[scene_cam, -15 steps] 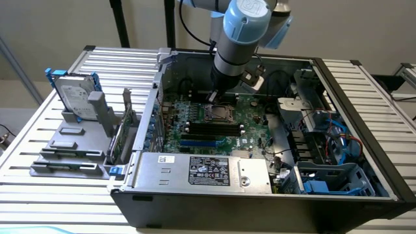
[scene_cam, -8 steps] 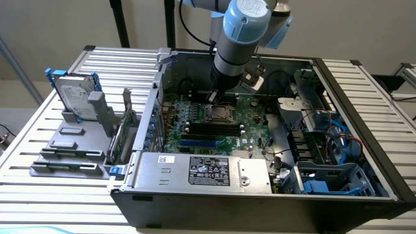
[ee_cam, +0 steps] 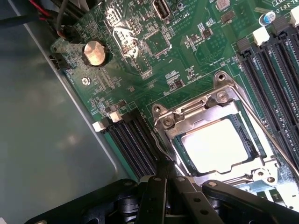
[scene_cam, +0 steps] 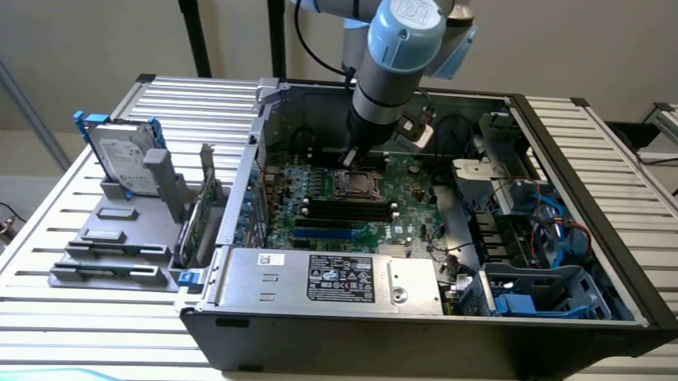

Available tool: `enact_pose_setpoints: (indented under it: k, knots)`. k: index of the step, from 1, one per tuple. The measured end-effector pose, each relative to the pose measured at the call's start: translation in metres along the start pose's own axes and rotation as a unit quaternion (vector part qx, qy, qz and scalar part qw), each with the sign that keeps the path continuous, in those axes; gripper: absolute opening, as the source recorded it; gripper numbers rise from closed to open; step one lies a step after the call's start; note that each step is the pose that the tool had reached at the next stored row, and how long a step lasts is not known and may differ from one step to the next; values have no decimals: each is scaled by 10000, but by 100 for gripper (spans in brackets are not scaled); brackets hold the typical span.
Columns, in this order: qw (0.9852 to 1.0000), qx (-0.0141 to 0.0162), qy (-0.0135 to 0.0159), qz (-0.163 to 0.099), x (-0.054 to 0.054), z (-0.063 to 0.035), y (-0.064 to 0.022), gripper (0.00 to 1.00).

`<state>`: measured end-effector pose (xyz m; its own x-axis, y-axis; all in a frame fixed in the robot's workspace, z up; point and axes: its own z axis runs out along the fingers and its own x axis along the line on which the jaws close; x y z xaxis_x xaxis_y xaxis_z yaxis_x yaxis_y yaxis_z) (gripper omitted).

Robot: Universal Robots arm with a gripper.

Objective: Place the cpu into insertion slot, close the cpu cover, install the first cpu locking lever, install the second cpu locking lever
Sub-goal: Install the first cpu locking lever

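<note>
The arm is reaching down into the open computer case [scene_cam: 593, 238], which lies on its side on the slatted tabletop [scene_cam: 63, 238], and the pincer [scene_cam: 350, 155] is right at the far edge of the slot [scene_cam: 357, 184] on the green motherboard [scene_cam: 317, 214]. From the wrist, the cpu [ee_cam: 216, 145] sits flat in the slot [ee_cam: 254, 154], its pale face glaring in the light. The cover [ee_cam: 198, 114] is down around it, a silver frame with the chip showing through its window. A thin lever [ee_cam: 266, 133] runs along one side of the socket. The pincer [ee_cam: 170, 179] has its black fingers pressed together, tips hovering over the socket's corner beside the black memory slots [ee_cam: 133, 140], with nothing pinched between them. Off on the exterior view's left, a hard drive [scene_cam: 122, 155] stands in a grey rack [scene_cam: 117, 238].
</note>
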<state>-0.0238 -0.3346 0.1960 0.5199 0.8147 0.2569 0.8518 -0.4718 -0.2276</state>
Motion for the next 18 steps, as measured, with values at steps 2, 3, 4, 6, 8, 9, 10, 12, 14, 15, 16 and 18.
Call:
enact_pose_setpoints:
  k: [2, 3, 4, 6, 8, 9, 10, 12, 14, 15, 16, 18]
  knots:
    - [10000, -1, 1, 3, 2, 6, 7, 11]
    - [10000, -1, 1, 4, 2, 10, 10, 11]
    - [10000, -1, 1, 5, 1, 16, 12, 11]
    - [10000, -1, 1, 5, -1, 28, 19, 11]
    - [10000, -1, 0, 6, -1, 36, 26, 11]
    - [10000, -2, 0, 6, 0, 37, 29, 11]
    - [10000, -2, 0, 7, 2, 37, 33, 11]
    - [10000, -2, 1, 7, 10, 38, 45, 11]
    - [10000, -1, 2, 7, 17, 37, 56, 11]
    - [10000, -1, 2, 7, 21, 36, 62, 11]
    - [10000, 0, 2, 7, 23, 34, 65, 11]
    - [10000, -3, -3, 8, 14, 27, 70, 11]
